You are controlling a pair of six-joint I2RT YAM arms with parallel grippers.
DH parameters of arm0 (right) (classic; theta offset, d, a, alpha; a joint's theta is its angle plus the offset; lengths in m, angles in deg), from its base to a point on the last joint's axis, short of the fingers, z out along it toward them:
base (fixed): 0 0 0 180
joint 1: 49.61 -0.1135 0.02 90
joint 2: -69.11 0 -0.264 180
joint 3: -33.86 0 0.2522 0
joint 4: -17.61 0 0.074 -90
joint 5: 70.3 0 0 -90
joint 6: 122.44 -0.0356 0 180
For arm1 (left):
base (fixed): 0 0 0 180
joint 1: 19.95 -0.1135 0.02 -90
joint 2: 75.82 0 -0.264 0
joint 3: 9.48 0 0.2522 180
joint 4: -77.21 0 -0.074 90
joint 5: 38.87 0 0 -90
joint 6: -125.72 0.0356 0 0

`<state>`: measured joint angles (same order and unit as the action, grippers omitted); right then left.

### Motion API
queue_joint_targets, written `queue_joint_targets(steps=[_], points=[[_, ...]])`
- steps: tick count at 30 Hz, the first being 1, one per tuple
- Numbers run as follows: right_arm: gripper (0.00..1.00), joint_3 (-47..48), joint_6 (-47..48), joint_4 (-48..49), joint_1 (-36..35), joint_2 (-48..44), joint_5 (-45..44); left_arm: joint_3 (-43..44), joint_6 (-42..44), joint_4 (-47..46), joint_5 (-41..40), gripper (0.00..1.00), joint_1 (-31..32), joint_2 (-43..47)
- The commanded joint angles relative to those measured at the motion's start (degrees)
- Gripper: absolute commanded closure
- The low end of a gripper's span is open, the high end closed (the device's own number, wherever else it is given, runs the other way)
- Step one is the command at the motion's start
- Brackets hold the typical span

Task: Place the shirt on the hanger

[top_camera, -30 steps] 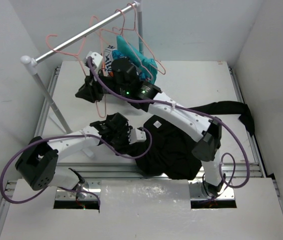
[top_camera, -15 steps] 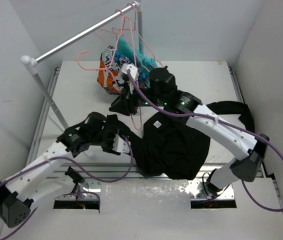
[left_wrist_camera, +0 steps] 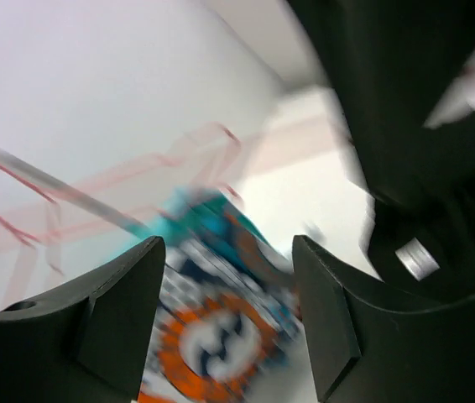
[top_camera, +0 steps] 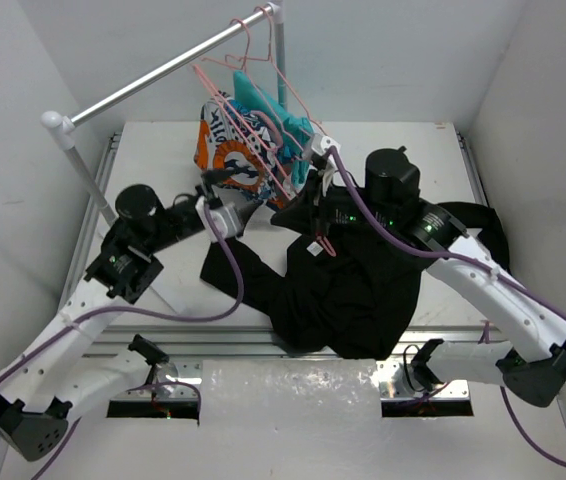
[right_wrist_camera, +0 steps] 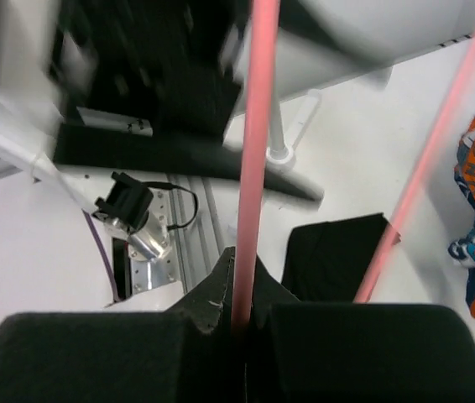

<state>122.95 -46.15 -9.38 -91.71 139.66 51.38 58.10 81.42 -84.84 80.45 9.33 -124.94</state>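
Observation:
The black shirt [top_camera: 348, 290] lies crumpled on the table in front of the rack, one flap stretching left and a sleeve running to the right edge. A corner of the shirt [right_wrist_camera: 334, 256] shows below the right wrist. My right gripper [top_camera: 300, 203] hovers over the shirt's far edge, shut on a thin pink wire of the hanger [right_wrist_camera: 253, 151]. The hanger's lower end [top_camera: 324, 243] curves over the collar area. My left gripper [top_camera: 225, 207] is left of the shirt, open and empty, its fingers [left_wrist_camera: 120, 323] framing the patterned garment in a blurred view.
A metal rail [top_camera: 153, 75] on posts crosses the back left, with several more pink hangers [top_camera: 263, 55] hooked near its right end. An orange, navy and white garment [top_camera: 225, 150] and a teal garment [top_camera: 273, 112] hang there. White walls stand close on both sides.
My right arm swung right, its gripper closing on the pink wire. My left arm lifted up, off the shirt, and turned toward the rack. The shirt's left flap is now uncovered.

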Motion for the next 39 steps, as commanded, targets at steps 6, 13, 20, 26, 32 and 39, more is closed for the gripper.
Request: queue_joint_targets(steps=[6, 13, 20, 26, 32, 39], points=[[1.0, 0.61, 2.55, -5.74, 6.5, -5.24, -3.03, 22.43, 7.98, -14.99, -1.19, 0.41, -0.36, -13.18], [1.0, 0.26, 5.36, -9.0, 8.97, -6.64, -1.89, 42.4, 16.36, 1.93, 11.87, 0.41, -0.27, -24.7], [1.0, 1.4, 8.79, -13.39, 10.2, -10.16, -1.45, 46.37, 22.07, 18.84, 15.42, 0.38, -0.36, -26.9], [1.0, 3.33, 10.29, -17.35, 10.2, -9.9, 2.5, 48.92, 23.13, 21.58, 18.23, 0.34, -0.19, -28.75], [1.0, 3.07, 11.17, -19.46, 10.2, -9.28, 5.23, 49.09, 17.58, 18.39, 17.6, 0.36, -0.1, -29.1], [1.0, 3.33, 12.66, -18.76, 10.29, -8.58, 5.76, 46.74, 23.21, 34.29, 18.84, 0.69, -0.01, -28.66]])
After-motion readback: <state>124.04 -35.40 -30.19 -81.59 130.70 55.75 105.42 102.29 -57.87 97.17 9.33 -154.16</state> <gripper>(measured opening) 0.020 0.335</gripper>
